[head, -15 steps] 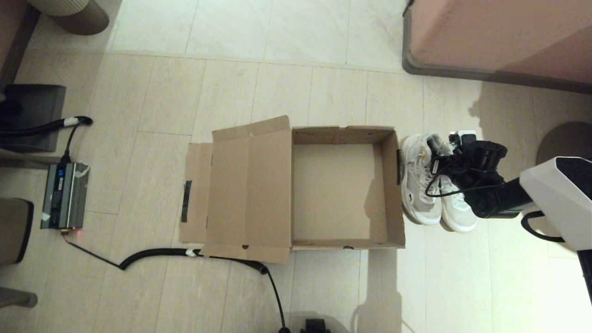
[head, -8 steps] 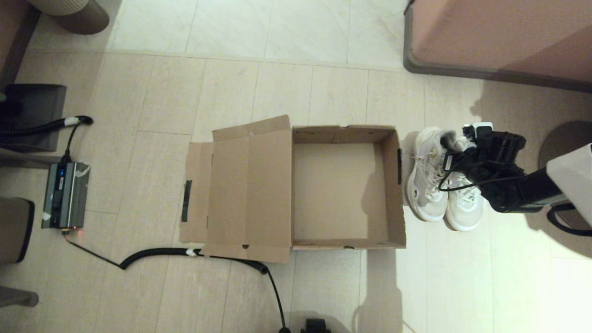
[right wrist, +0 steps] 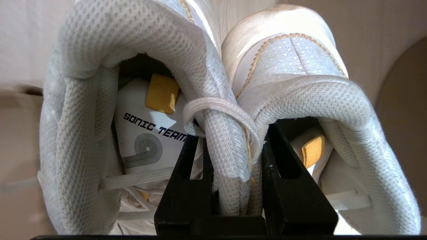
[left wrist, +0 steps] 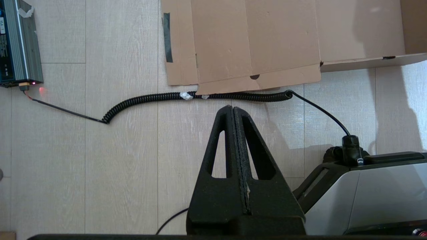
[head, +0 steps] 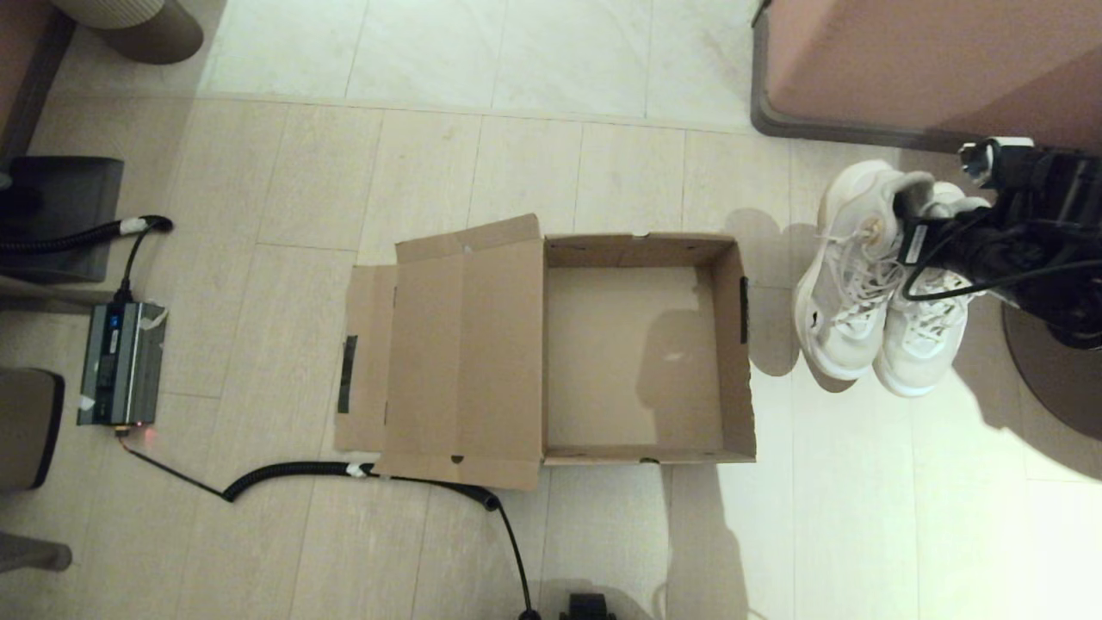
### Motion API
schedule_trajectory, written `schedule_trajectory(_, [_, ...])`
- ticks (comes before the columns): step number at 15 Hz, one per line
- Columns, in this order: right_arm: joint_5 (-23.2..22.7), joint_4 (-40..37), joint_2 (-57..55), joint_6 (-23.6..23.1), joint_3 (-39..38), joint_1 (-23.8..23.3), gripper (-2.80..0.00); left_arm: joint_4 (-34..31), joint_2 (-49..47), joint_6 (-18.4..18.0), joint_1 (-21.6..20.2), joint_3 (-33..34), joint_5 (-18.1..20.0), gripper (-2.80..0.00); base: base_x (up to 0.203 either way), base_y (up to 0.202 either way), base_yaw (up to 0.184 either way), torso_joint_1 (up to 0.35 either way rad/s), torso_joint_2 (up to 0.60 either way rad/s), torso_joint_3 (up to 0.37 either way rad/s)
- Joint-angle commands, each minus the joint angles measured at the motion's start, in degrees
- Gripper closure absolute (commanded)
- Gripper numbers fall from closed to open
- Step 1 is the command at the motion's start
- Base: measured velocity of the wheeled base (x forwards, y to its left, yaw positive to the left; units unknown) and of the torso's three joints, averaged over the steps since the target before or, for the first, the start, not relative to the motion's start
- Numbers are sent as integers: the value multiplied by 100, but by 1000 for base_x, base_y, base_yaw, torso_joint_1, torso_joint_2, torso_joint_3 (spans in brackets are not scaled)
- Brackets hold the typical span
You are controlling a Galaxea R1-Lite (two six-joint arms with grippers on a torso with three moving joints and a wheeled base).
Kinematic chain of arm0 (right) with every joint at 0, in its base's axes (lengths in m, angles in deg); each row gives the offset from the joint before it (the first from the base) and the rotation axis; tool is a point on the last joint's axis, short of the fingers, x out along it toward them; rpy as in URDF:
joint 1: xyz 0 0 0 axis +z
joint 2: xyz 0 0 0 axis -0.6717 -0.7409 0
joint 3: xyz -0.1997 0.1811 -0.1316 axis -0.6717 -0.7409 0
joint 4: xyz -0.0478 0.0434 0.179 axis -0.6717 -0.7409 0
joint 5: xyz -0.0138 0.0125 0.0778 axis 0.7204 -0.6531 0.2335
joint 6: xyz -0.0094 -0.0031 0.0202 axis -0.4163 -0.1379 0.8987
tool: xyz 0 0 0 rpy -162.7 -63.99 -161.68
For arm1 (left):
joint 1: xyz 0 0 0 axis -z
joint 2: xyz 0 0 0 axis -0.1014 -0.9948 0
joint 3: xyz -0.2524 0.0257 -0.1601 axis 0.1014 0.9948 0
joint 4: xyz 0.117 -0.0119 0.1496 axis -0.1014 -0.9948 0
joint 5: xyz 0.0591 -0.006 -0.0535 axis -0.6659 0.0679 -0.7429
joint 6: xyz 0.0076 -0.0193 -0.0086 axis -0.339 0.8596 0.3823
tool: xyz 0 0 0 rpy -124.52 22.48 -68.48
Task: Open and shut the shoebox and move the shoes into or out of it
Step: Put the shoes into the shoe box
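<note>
The brown shoebox (head: pixel 732 344) stands open on the floor, empty, its flap lid (head: pixel 448 353) folded flat out to the left. To its right the white shoes (head: pixel 869 284) hang in the air, toes down, above the floor. My right gripper (head: pixel 913 220) is shut on the two inner collars pressed together (right wrist: pixel 233 166), one finger inside each shoe. The yellowish insole marks (right wrist: pixel 162 93) show inside. My left gripper (left wrist: pixel 233 108) is shut and empty, low near the robot base, short of the lid's near corner (left wrist: pixel 257 78).
A coiled black cable (head: pixel 344 472) runs along the box's near-left corner to a grey power unit (head: pixel 119 362). A pink-brown furniture block (head: pixel 930 60) stands at the far right, a round dark base (head: pixel 1055 370) right of the shoes.
The right gripper has lifted the pair of shoes and carried them up and to the right, away from the box's right wall. The box and left arm have not moved.
</note>
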Motion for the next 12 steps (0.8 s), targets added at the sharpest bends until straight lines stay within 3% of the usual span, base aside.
schedule_trajectory(1, [-23, -454, 840, 75, 53, 29, 0, 2, -7, -1, -1, 44, 0, 0, 0, 0, 0, 0, 0, 0])
schedule_trajectory(6, [-40, -2906, 1696, 1240, 675, 698, 0, 2, -7, -1, -1, 44, 0, 0, 0, 0, 0, 0, 0, 0])
schedule_trajectory(9, [5, -3307, 1794, 1412, 723, 1269, 0, 2, -7, -1, -1, 44, 0, 0, 0, 0, 0, 0, 0, 0])
schedule_trajectory(12, [368, -3387, 1755, 1555, 705, 2048, 0, 2, -7, -1, -1, 44, 0, 0, 0, 0, 0, 0, 0, 0])
